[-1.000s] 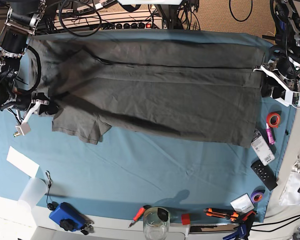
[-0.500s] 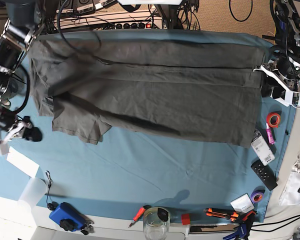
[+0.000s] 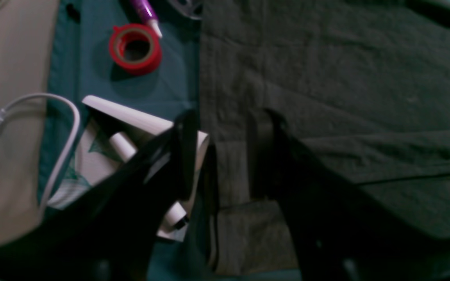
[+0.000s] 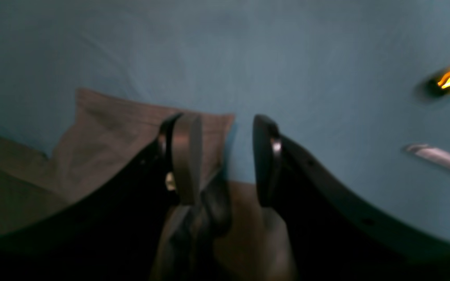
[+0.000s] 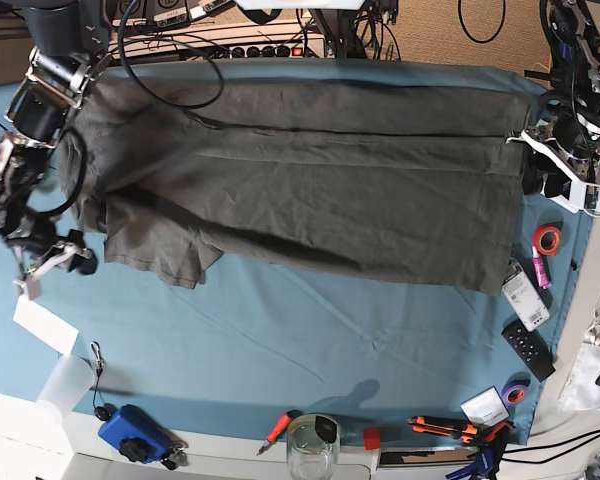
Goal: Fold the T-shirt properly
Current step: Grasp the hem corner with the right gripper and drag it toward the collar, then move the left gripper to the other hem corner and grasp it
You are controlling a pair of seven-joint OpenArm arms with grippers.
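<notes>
Along the near edge of the table point(image 5: 310, 360) lie a blue box point(image 5: 130, 432), a glass jar point(image 5: 312, 447), screwdrivers point(image 5: 445, 427) and a purple tape roll point(image 5: 513, 392). Above them a wide strip of bare blue cloth point(image 5: 310, 330) runs the table's whole width, the largest open room in the base view.

The T-shirt point(image 5: 310, 180) lies flat across the far half, folded lengthwise into a long band. Its near edge slants from a sleeve point(image 5: 165, 255) at the base view's left down toward the right. Its far edge lies close to the table's back rim, beside cables point(image 5: 180, 40).

The right gripper point(image 4: 225, 156) hangs over the blue cloth just off the sleeve's corner, its jaws released and apart with nothing between them.

The left gripper point(image 3: 225, 156) sits at the shirt's hem end, jaws partly open astride the hem edge, one finger over fabric and the other over the cloth. The fingers do not touch the fabric. Beside it are a red tape roll point(image 3: 135, 48), a purple pen point(image 3: 147, 15) and a white part point(image 3: 139, 128), leaving little room there.
</notes>
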